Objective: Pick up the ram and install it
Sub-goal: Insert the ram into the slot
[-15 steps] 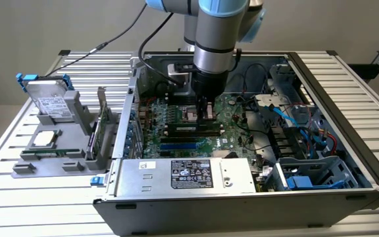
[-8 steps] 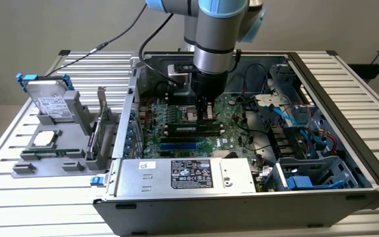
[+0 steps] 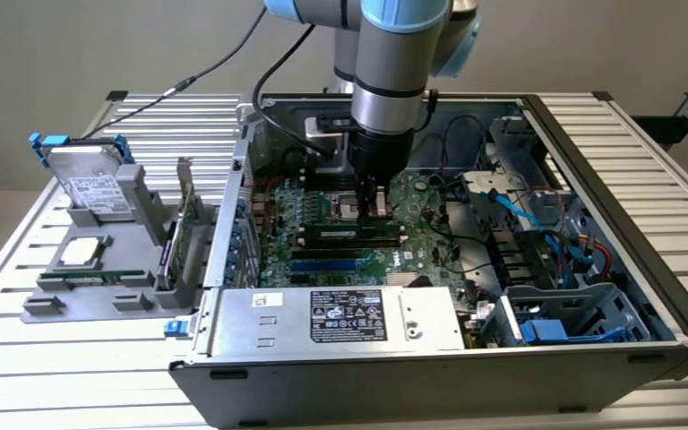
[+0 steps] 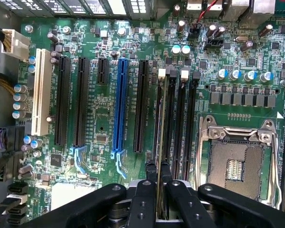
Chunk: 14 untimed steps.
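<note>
The ram (image 4: 160,142) appears edge-on in the wrist view as a thin green stick. It runs along one of the black memory slots (image 4: 180,123) on the motherboard. My gripper (image 4: 160,192) is shut on the ram, one black finger on each face. I cannot tell whether the ram's lower edge sits in the slot or just above it. In the exterior view my gripper (image 3: 376,204) reaches straight down into the open computer case, over the memory slots (image 3: 350,235) beside the processor socket.
An open, empty processor socket (image 4: 235,164) lies right beside the slots, and the blue card slot (image 4: 119,104) on their other side. The power supply (image 3: 344,318) fills the case's front left. Loose cables (image 3: 536,215) hang at the exterior view's right. A grey tray (image 3: 87,287) outside holds a hard drive, a processor and a card.
</note>
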Available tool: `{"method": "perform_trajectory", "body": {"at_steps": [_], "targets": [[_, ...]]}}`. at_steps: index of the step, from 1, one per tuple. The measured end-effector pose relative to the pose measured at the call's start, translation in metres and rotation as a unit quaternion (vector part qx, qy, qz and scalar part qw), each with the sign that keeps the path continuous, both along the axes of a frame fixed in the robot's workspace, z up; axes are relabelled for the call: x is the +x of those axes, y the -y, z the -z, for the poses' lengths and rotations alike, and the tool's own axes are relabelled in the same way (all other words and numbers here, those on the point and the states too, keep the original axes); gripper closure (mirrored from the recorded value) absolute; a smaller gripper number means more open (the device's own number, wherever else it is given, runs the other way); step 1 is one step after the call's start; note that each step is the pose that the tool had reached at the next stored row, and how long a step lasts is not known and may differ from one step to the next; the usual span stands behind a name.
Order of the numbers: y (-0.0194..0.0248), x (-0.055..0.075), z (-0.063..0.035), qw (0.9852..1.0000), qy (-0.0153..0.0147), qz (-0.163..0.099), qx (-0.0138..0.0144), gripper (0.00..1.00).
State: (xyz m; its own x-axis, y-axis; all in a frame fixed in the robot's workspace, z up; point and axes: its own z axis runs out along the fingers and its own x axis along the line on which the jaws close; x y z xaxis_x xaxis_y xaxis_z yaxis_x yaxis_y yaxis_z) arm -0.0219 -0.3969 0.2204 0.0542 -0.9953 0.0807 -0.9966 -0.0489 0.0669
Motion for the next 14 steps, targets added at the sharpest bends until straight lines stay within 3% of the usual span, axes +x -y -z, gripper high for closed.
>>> {"method": "perform_trajectory", "body": {"at_steps": [14], "targets": [[-0.0008,0.0001,0.0010,1.0000,0.0000,0.000,-0.0006,0.86]]}}
